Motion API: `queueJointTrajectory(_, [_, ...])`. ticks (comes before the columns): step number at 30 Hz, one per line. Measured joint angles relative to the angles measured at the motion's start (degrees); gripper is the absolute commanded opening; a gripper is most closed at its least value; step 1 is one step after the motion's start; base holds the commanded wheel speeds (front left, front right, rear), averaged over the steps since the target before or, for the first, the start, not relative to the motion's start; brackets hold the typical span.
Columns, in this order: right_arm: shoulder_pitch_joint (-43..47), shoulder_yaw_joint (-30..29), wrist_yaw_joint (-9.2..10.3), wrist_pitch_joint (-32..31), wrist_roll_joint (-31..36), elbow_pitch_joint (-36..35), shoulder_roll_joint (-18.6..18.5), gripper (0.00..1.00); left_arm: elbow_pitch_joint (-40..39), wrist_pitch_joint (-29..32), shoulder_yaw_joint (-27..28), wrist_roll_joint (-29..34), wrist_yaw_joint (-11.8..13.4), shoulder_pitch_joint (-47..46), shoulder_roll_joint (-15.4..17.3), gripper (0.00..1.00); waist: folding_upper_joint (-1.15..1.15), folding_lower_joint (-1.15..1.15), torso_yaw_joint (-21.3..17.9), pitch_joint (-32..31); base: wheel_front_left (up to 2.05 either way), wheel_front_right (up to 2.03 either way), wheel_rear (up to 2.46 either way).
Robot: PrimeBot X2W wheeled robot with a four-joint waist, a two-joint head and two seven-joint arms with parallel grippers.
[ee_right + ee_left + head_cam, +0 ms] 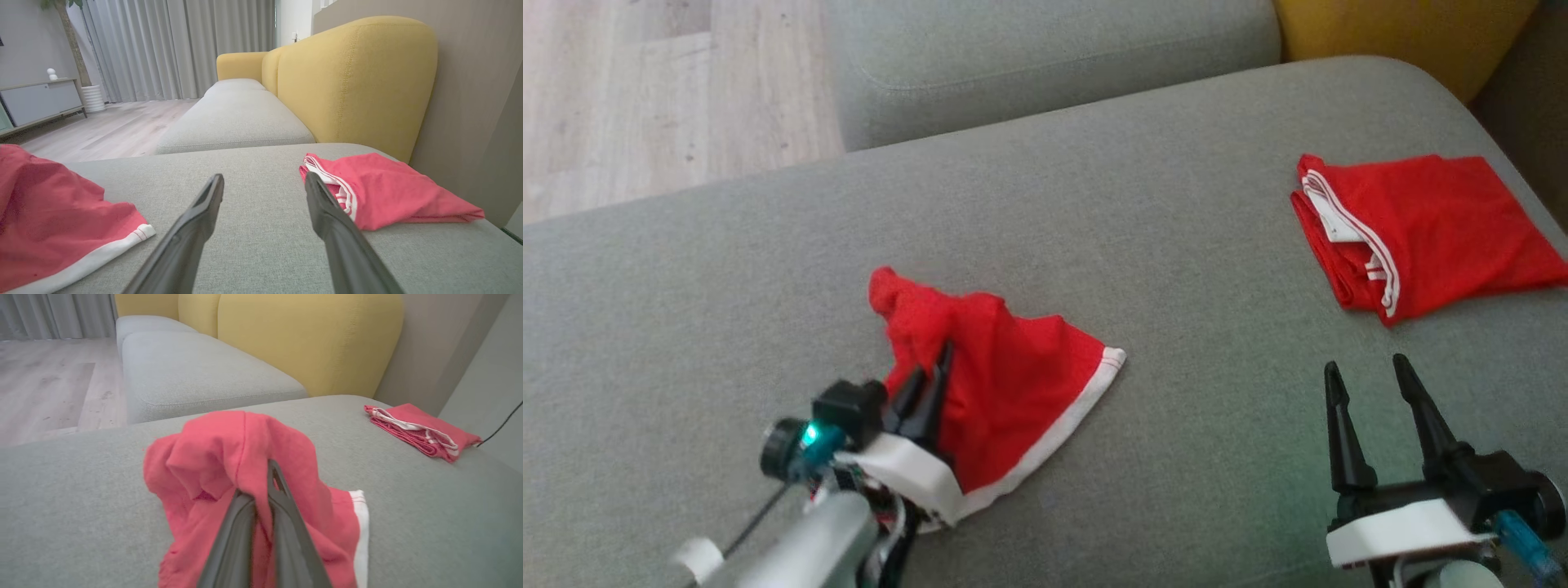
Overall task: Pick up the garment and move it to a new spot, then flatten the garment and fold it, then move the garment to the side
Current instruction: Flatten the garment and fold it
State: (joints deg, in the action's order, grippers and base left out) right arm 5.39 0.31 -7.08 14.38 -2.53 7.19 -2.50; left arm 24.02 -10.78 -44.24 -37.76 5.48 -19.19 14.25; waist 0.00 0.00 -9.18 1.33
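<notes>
The left end effector [934,363] is clenched on the garment [1021,384], its two fingers pinched together on a ridge of red cloth near the garment's left side. It grips a bunched fold rather than a flat layer, probably because a raised ridge gives thin fingers something to close on. Around the grip the cloth is pulled up into a peak. The part with the white hem [1054,420] trails down to the right and rests on the seat [1143,212]. So the garment is half lifted, partly hanging from the fingers and partly lying, toward the near edge of the seat and left of the middle.

The right end effector [1366,362] is released, jaws spread wide, holding nothing. It hovers over bare seat by the near edge, right of the middle, well apart from the garment. It is likely kept clear so it cannot snag the cloth, and it is placed to take a second corner when flattening begins.

A second red piece [1437,229], already folded, lies by the right edge toward the far corner. That looks like the side spot for finished work, which leaves the middle of the seat bare for spreading this one. I judge the task to be in its first step, the pick-up.
</notes>
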Motion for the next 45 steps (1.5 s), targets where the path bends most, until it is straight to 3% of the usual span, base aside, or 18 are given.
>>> queueJointTrajectory(13, [-1.79, 0.89, 0.0, 0.0, 0.0, 0.01, 0.0, 1.0, 18.04, -3.0, 2.86, 3.07, -5.02, -14.07, 1.15, 0.0, 0.0, 0.01, -3.65, 3.42, 0.0, 0.0, 0.0])
queueJointTrajectory(19, [-1.92, 0.88, 0.0, 0.0, 0.0, 0.03, 0.0, 1.0, 22.12, -3.49, 5.31, 5.16, -6.04, -17.88, 1.12, 0.0, 0.0, 0.01, -4.85, 3.9, 0.0, 0.0, 0.0])
queueJointTrajectory(20, [-1.92, 0.88, 0.0, 0.0, 0.0, 0.07, 0.0, 1.0, 23.14, -3.5, 5.45, 5.35, -6.09, -18.18, 1.01, 0.36, 0.0, 0.01, -4.9, 3.84, 0.0, 0.0, 0.0])
queueJointTrajectory(21, [-1.92, 0.88, 0.0, 0.0, 0.0, 0.11, 0.0, 1.0, 24.35, -3.5, 5.44, 5.47, -6.64, -18.19, 0.88, 0.62, 0.0, 0.01, -4.94, 3.7, 0.0, 0.0, 0.0])
queueJointTrajectory(22, [-1.92, 0.88, 0.0, 0.0, 0.0, 0.21, 0.0, 1.0, 25.46, -3.5, 5.61, 5.45, -6.86, -17.97, 0.62, 1.0, 0.0, 0.01, -4.95, 3.56, 0.0, 0.0, 0.0])
queueJointTrajectory(28, [-1.9, 0.4, 0.0, 0.0, 0.0, 0.34, 0.0, 1.0, 27.04, -3.5, 8.99, 4.83, -6.95, -15.9, -1.54, 1.0, 0.0, 0.0, -4.22, 2.75, 0.0, 0.0, 0.0])
queueJointTrajectory(36, [-1.65, -2.55, 0.0, 0.0, 0.09, -0.12, 0.0, 1.0, 10.9, -3.52, 20.49, 6.01, -3.28, -3.83, -2.5, 1.0, 0.0, 0.0, -1.34, 0.82, 0.0, 0.0, 0.0])
queueJointTrajectory(45, [-1.13, -5.75, 0.0, 0.0, 0.69, -0.27, 0.0, 1.0, -6.19, -3.52, 26.7, 13.39, -2.98, 16.01, -4.09, 1.0, 0.0, 0.0, 3.76, -1.05, 0.0, 0.0, 0.0])
